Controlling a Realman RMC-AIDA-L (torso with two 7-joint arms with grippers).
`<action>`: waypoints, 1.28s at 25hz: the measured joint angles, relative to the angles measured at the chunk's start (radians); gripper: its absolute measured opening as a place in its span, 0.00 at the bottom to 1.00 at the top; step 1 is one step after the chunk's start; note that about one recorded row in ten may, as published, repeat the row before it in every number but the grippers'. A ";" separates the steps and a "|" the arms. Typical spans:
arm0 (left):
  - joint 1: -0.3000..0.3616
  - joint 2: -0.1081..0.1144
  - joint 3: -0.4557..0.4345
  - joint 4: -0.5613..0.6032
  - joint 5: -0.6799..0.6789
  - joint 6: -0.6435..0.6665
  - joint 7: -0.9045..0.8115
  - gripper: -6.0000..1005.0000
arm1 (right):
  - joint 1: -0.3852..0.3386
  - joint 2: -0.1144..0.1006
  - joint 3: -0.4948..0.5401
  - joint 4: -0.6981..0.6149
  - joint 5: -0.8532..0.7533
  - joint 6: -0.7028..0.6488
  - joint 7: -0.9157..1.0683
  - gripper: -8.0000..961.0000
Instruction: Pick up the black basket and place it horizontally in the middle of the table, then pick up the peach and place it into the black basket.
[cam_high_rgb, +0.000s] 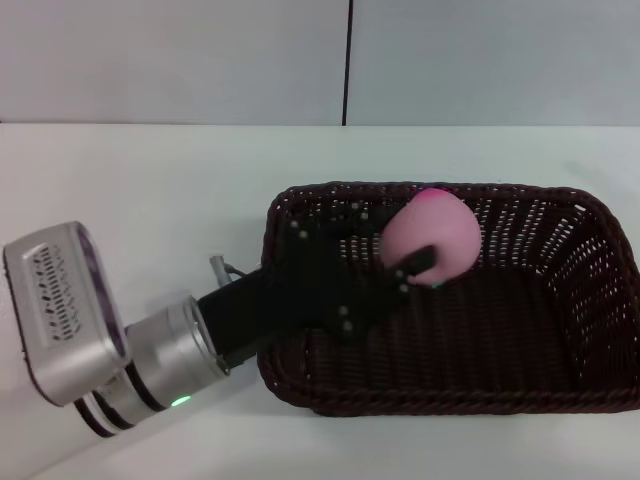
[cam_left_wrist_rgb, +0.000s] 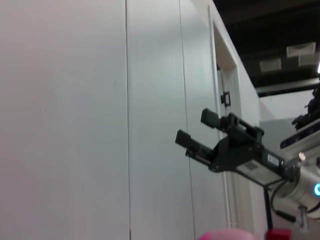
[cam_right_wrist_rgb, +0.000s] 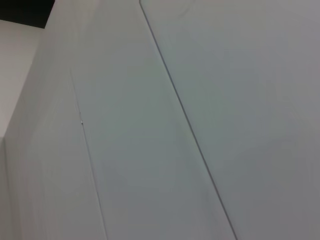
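Note:
The black basket (cam_high_rgb: 452, 402) lies lengthwise across the white table (cam_high_rgb: 150, 190), right of centre. My left gripper (cam_high_rgb: 404, 248) reaches above the basket's left part from over its left rim and is shut on the pale-pink peach (cam_high_rgb: 440, 230). It holds the peach above the basket. One black finger (cam_high_rgb: 418, 262) crosses the peach's front; the other is hidden behind it. The peach's top shows in the left wrist view (cam_left_wrist_rgb: 227, 235). My right gripper (cam_left_wrist_rgb: 196, 128) shows only in that view, raised off to the side, fingers apart and empty.
The left arm's silver wrist and camera block (cam_high_rgb: 70, 310) hang over the table's front left. A pale wall with a dark seam (cam_high_rgb: 349, 60) stands behind the table. The right wrist view shows only wall panels (cam_right_wrist_rgb: 200, 100).

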 joint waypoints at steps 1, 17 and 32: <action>0.000 0.000 -0.001 -0.027 0.000 -0.030 0.024 0.22 | -0.002 0.000 0.000 0.000 0.000 0.000 -0.001 0.71; 0.175 0.013 -0.273 0.072 -0.009 -0.032 0.017 0.82 | -0.012 0.003 0.129 0.210 0.000 -0.074 -0.191 0.71; 0.373 0.014 -0.760 0.242 -0.008 0.077 -0.040 0.81 | -0.074 0.011 0.467 0.738 0.002 -0.093 -0.802 0.71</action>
